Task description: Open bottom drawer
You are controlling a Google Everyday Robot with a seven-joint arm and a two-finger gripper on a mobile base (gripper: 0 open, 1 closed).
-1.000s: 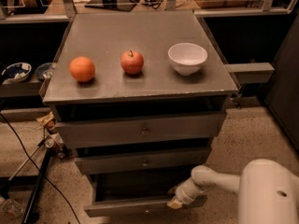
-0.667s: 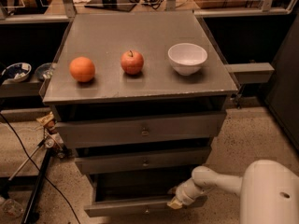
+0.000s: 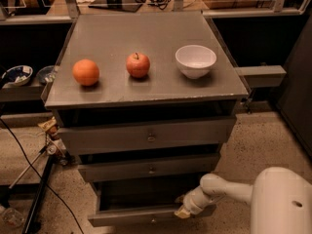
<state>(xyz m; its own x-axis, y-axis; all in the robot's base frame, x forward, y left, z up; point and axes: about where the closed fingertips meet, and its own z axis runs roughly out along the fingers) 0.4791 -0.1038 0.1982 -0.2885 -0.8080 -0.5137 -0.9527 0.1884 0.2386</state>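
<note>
Little has changed over the last second: the bottom drawer (image 3: 141,217) stands as far out of the grey cabinet as it did then, and the gripper (image 3: 184,209) sits at the same spot on the top edge of the drawer's front panel. That suggests the pull has paused or is nearly spent. The drawer is already open, its dark interior showing behind the jaws, so the task looks close to done. Whether the gripper is clamped on the panel or only hooked against it cannot be told.

The drawer is the lowest of three. Its slim front lies directly under and to the picture's left of the jaws, pushed forward of the middle drawer (image 3: 146,168) and the top drawer (image 3: 146,136), both shut above the jaws. The front's long axis runs side to side across the picture. Its face points toward the camera, which is also the way it slides. Well above the jaws, the bench (image 3: 122,30) carries an orange (image 3: 86,72), an apple (image 3: 138,65) and a white bowl (image 3: 195,60).
</note>
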